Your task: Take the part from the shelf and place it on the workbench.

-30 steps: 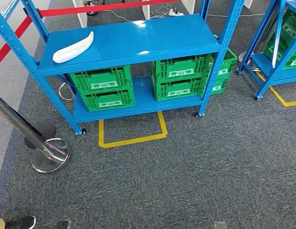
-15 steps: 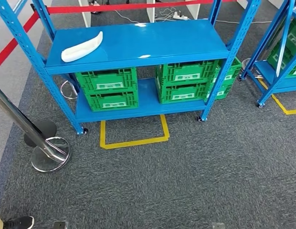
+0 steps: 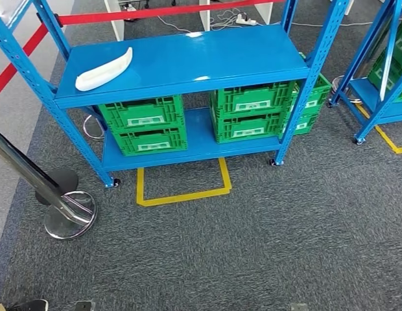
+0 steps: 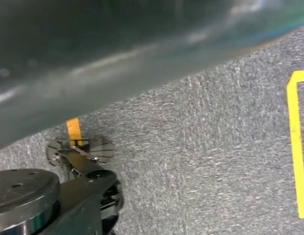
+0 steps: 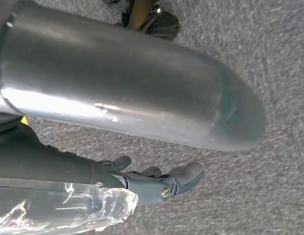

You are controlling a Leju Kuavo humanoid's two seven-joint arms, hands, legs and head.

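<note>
— Below our right wrist, the right hand (image 5: 158, 181) hangs over carpet, fingers slightly spread, holding nothing. The left hand we cannot judge.
— And the part (image 3: 104, 69)?
— On the shelf (image 3: 199, 58), above green crates (image 3: 189, 120); their contents we cannot see.

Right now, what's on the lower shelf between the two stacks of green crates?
Nothing: the head view shows bare blue lower shelf between the left crates and the right crates.

Shelf (image 3: 189, 61) was glossy blue painted metal. Part (image 3: 104, 70) looked smooth white plastic. Crates (image 3: 142, 123) were green moulded plastic. Floor carpet (image 3: 268, 240) was rough, matt grey. Stanchion base (image 3: 70, 216) was polished chrome.
</note>
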